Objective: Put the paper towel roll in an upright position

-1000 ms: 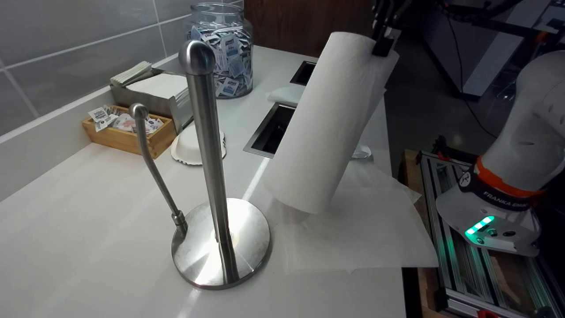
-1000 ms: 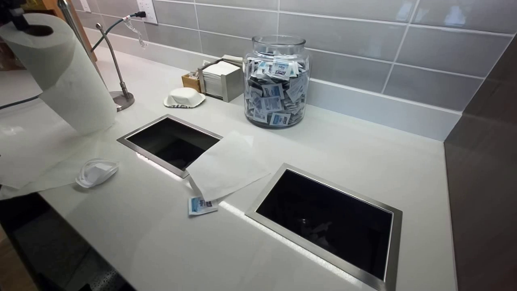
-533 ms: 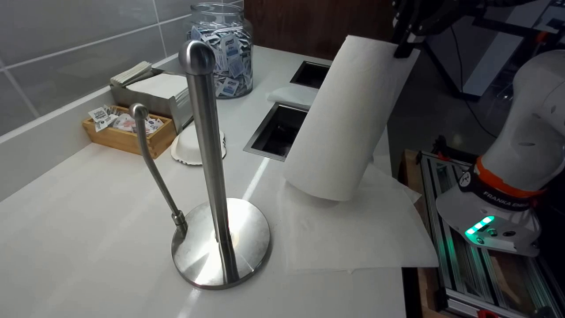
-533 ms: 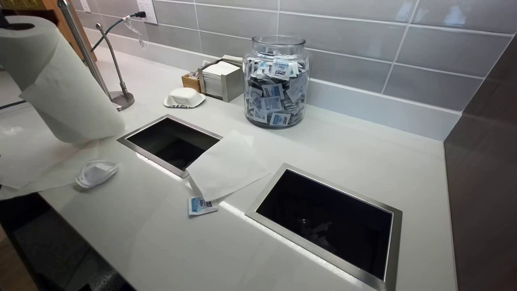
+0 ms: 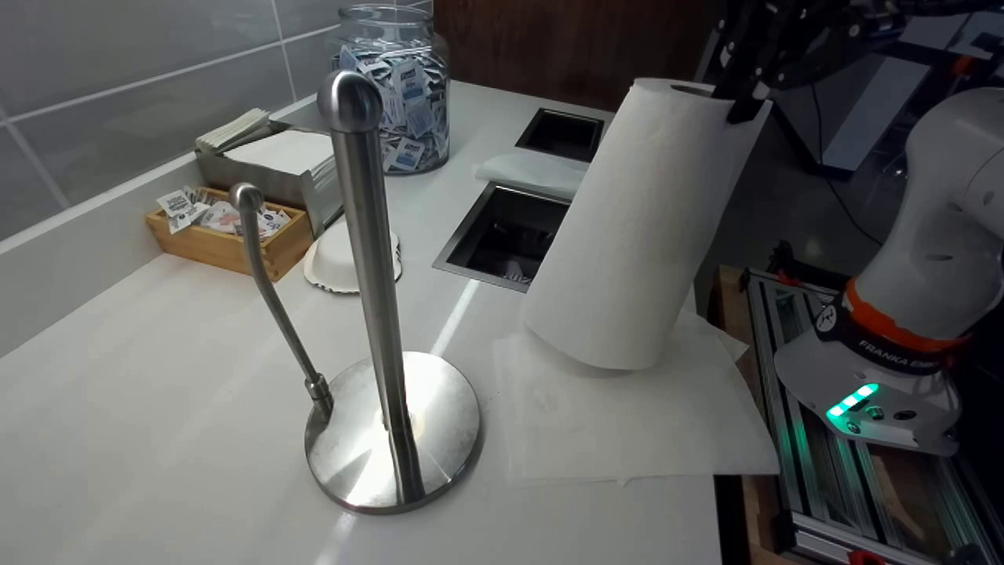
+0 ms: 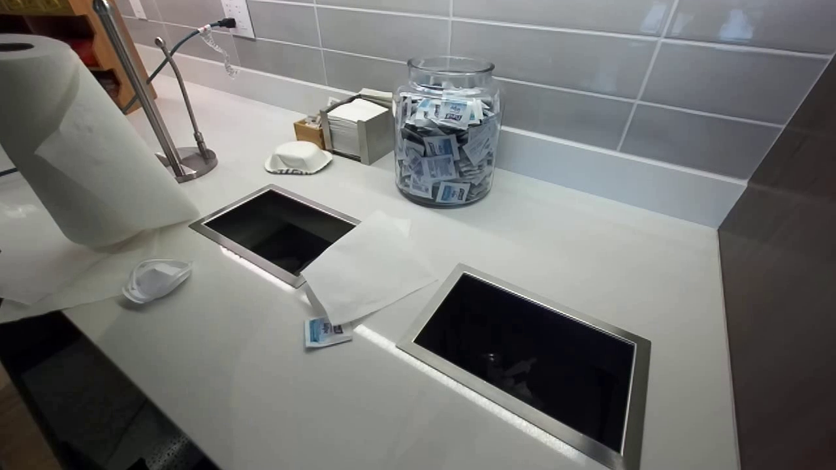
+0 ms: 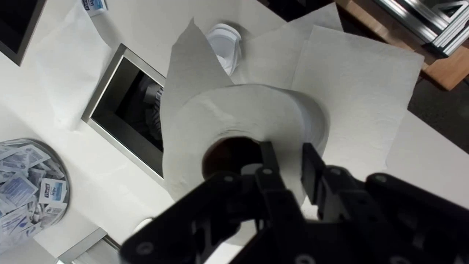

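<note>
The paper towel roll (image 5: 635,227) is a thick white cylinder, tilted, with its top leaning toward the robot. Its lower end is at or just above the counter; I cannot tell if it touches. It leans at the left edge of an exterior view (image 6: 98,156). In the wrist view I look down on its top end (image 7: 234,106) and dark core. My gripper (image 7: 287,146) is shut on the roll's wall, one finger in the core and one outside. It also shows in an exterior view (image 5: 741,102). Loose sheets (image 5: 643,424) trail flat under the roll.
A silver metal holder (image 5: 369,259) with a round base stands beside the roll. A square bin opening (image 5: 502,231) lies behind it. A glass jar (image 5: 408,110), napkin holder (image 6: 356,127), upturned paper bowl (image 6: 297,158) and crumpled white item (image 6: 157,281) are on the counter.
The gripper and roll have moved away from the holder, toward the robot's side. The roll stays tilted. The gripper has left the exterior view where it was at the left edge.
</note>
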Controlling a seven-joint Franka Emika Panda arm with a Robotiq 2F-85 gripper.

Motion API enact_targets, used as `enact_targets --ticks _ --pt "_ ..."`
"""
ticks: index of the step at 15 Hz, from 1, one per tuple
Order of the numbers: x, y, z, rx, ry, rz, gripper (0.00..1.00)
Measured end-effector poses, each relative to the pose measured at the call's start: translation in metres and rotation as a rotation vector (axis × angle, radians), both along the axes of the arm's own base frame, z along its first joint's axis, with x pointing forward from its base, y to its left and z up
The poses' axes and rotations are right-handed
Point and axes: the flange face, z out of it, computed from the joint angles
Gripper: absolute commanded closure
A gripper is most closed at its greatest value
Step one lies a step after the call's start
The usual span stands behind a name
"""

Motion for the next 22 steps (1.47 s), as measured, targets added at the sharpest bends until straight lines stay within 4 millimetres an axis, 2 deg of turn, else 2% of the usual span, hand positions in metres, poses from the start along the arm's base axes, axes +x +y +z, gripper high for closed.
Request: enact_targets --ticks 1,2,6,9,14,19,20,22 --pt "0.0 0.003 -0.002 -0.002 0.006 0.004 0.53" --pt "0.0 0.005 -0.005 -0.004 0.011 0.006 0.53" --pt "0.003 0.008 -0.009 -0.006 0.02 -0.008 0.24" --pt "0.005 0.008 -0.001 0.005 -0.001 -0.025 0.02" --pt "0.01 -0.004 0.032 0.042 -0.034 -0.095 0.0" --pt "0.015 -0.043 0.077 0.1 -0.028 -0.236 0.0" --pt "0.016 -0.047 0.083 0.109 -0.033 -0.243 0.0" --pt "0.017 -0.046 0.082 0.107 -0.031 -0.241 0.0"
